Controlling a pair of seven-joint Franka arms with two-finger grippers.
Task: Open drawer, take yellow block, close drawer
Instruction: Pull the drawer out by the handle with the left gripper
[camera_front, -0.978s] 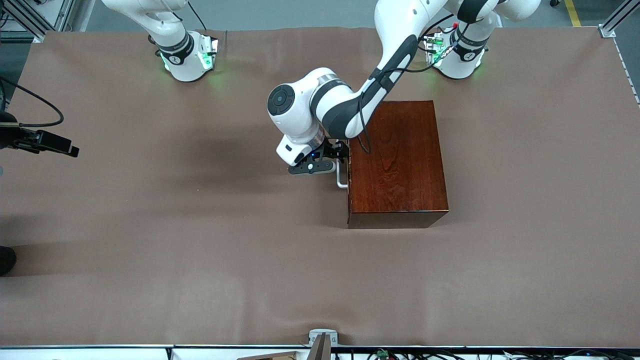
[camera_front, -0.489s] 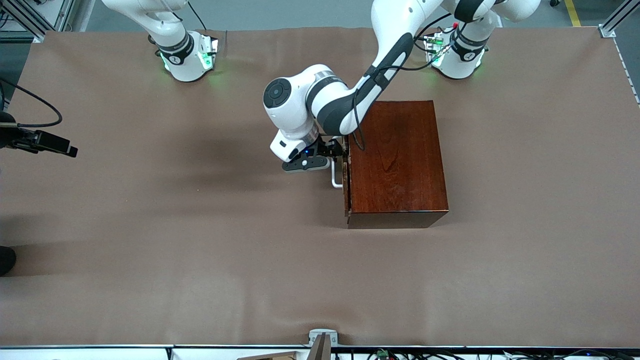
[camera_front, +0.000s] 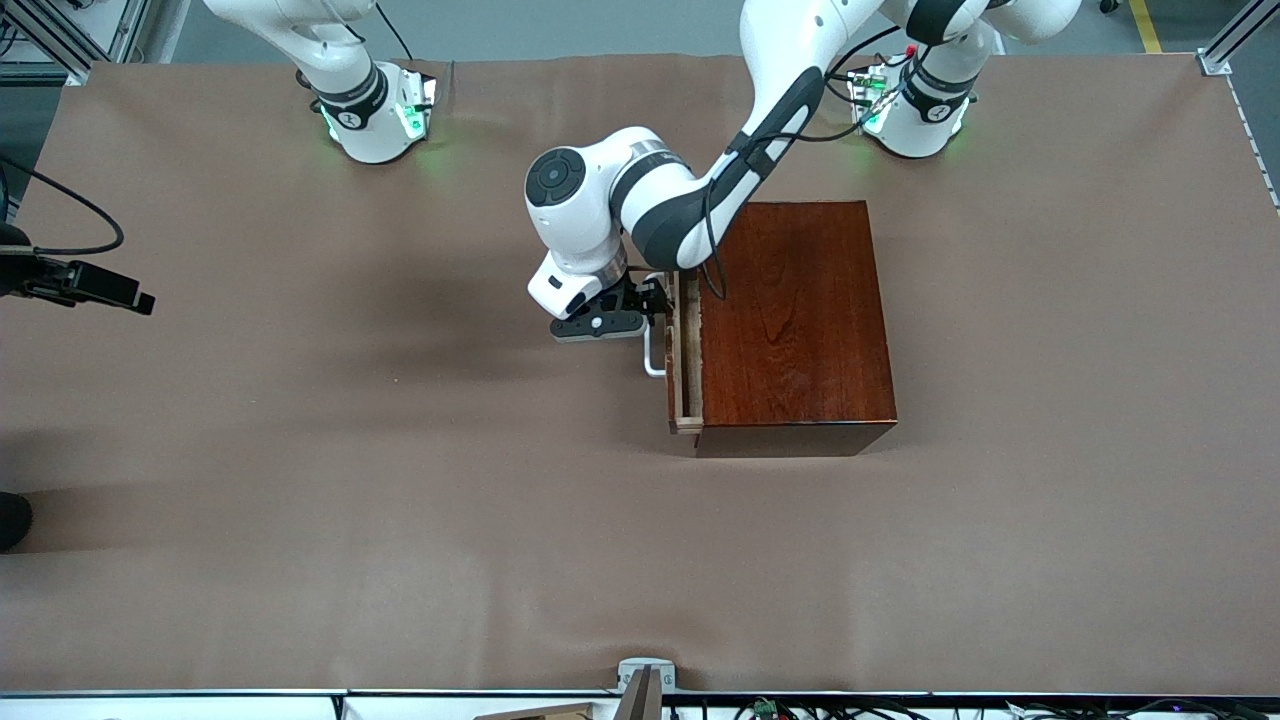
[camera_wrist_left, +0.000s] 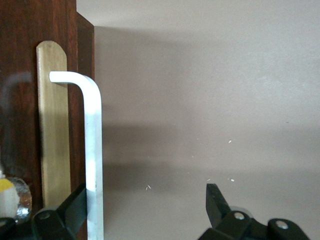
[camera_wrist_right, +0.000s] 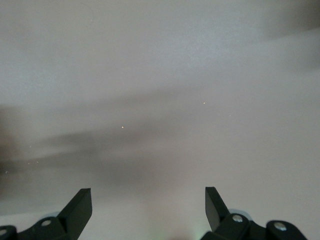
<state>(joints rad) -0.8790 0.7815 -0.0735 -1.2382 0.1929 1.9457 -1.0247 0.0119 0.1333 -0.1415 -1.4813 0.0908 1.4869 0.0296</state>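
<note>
Drawer (camera_front: 685, 360) barely out, contents unseen; spread left claw (camera_wrist_left: 145, 200) hooking handle (camera_wrist_left: 93, 150).

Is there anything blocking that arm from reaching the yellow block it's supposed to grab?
Yes. The drawer is only a crack out of the wooden box, so the box's top covers its inside; no yellow block shows. The left gripper hooks the handle, open.

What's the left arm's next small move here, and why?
Probably keep pulling the handle toward the right arm's end of the table. The drawer is out of the wooden box only by a narrow strip, and no yellow block shows yet. The left gripper is open, one finger hooked behind the bar. The right gripper waits, open.
</note>
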